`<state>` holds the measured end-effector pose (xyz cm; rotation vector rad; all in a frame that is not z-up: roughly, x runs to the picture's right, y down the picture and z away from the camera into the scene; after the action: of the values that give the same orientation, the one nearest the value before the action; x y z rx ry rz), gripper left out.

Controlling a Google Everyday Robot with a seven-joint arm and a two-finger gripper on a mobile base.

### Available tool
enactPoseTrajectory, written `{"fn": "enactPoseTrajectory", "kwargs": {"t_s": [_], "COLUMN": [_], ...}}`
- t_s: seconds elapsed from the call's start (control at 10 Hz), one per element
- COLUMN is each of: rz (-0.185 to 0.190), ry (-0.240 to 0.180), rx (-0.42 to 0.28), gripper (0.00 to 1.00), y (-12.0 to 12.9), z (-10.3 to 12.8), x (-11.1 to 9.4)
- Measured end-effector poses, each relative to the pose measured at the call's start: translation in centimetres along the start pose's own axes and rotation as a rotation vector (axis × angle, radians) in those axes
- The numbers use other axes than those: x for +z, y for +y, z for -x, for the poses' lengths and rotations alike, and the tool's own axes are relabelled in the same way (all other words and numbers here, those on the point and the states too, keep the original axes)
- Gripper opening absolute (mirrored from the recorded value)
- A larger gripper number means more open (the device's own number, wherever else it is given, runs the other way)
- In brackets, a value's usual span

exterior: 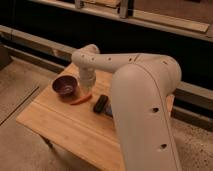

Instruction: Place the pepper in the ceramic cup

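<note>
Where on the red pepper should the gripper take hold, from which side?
Probably the pepper's middle, from straight above, closing across its narrow width: it lies flat on the table, slender and curved, the dark bowl close beside it. The gripper hangs well above it.

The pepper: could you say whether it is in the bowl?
Out: the pepper lies on the table beside the bowl, below the gripper.

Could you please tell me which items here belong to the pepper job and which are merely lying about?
Job: pepper; dark bowl, seemingly the cup; gripper, well above the pepper.
Lying about: dark block on the table.
</note>
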<state>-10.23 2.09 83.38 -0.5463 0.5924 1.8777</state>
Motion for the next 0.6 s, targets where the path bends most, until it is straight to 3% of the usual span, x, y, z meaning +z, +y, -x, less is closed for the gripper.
{"fn": "enactPoseTrajectory", "kwargs": {"t_s": [0.1,0.3,0.6], "rz": [0.0,-0.007,-0.014], "ry": [0.003,0.017,0.026], "rx": [0.005,0.013,0.003], "gripper": [0.16,0.33,0.41], "y": [-0.1,-0.4,-0.1], "z": [0.0,-0.2,-0.2], "x": [0.2,0.9,1.5]}}
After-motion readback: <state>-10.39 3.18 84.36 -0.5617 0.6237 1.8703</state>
